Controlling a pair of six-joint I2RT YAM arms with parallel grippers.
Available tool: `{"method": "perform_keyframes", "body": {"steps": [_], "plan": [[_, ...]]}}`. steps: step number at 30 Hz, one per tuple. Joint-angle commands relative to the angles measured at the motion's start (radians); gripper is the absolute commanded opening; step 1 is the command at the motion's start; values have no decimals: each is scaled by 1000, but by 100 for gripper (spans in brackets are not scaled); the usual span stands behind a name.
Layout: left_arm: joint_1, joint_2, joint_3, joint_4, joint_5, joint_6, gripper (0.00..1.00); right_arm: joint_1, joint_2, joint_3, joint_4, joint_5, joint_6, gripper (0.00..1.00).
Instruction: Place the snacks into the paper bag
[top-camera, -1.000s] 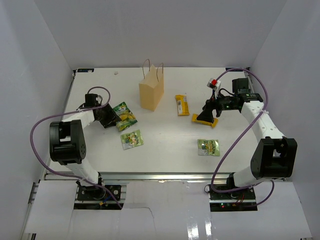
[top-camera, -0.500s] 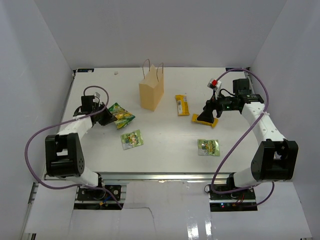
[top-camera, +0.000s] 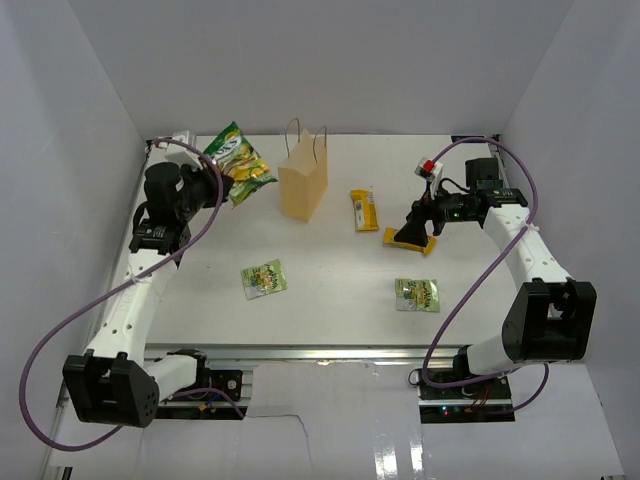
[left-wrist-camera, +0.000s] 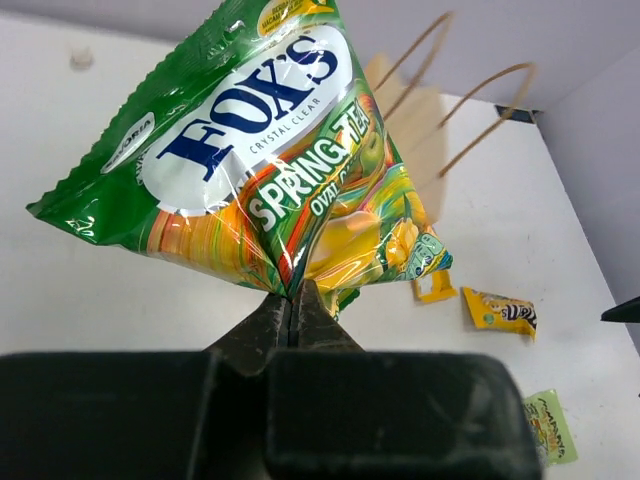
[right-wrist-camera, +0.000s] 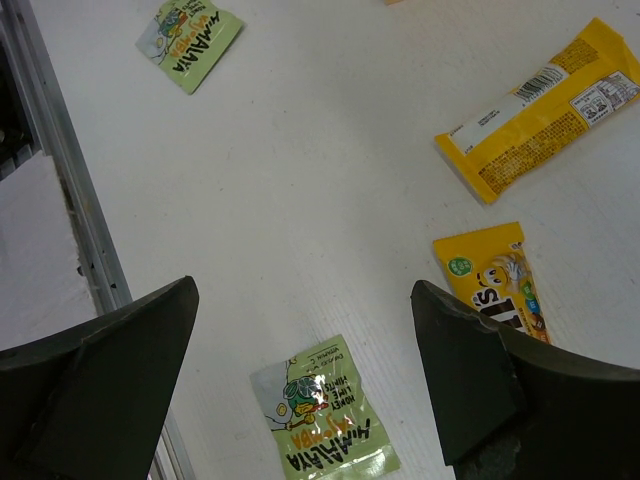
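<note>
Green packet, pinched by left claw, now lifted off table; right claw wide.

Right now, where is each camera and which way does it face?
Top external: high behind the bases, looking down on table, paper bag, left arm, right arm.
Left wrist: on the left arm, facing the bag past shut left jaws pinching a green packet.
Right wrist: on the right arm, looking down at table between open right jaws.
Both wrist views share the yellow candy packet.

Green packet now aloft in the clamped left pincer, near the paper bag.
</note>
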Motion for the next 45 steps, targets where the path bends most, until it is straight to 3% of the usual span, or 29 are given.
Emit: {"method": "perform_keyframes", "body": {"steps": [1,7,12,17,30,45], "plan": [[-122,0,153,51,-119,147,0,0,-25,13,-5,-22,0,93],[-276,151,383,54,-342,355,0,0,-37,0,-5,-22,2,93],[-336,300,503,106,-460,500,0,0,-56,-10,-2,-12,-1,93],[-368,400,574,149,-525,554,0,2,-68,-24,-1,-2,-9,93],[-489,509,605,210,-657,585,0,0,-60,-27,5,5,-12,93],[-516,606,631,265,-773,649,0,-1,-42,-24,5,-7,-23,93]]}}
